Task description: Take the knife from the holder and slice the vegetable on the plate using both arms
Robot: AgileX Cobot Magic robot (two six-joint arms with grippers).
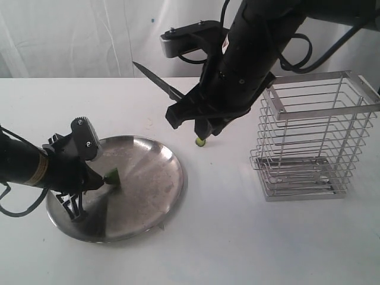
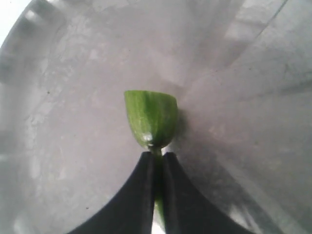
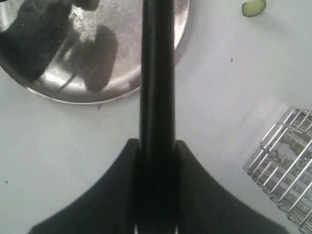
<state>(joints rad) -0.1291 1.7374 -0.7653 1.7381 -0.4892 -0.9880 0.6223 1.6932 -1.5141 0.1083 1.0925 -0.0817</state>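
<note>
A stub of green chili pepper (image 2: 151,119) rests on the steel plate (image 1: 148,178), its cut end facing away from my left gripper (image 2: 157,157), which is shut on the pepper's thin stem. In the exterior view the pepper (image 1: 111,176) shows at the left gripper (image 1: 102,181) over the plate's left part. My right gripper (image 3: 157,146) is shut on the black knife (image 3: 157,73). The knife's blade (image 1: 157,80) points up and to the left, above the table behind the plate. A cut slice of pepper (image 1: 201,141) lies on the table under the right arm, off the plate.
The silver wire holder (image 1: 314,136) stands on the white table at the right, with nothing in it. The same holder's corner (image 3: 287,165) shows in the right wrist view. The loose pepper slice (image 3: 254,7) lies on the table between plate and holder.
</note>
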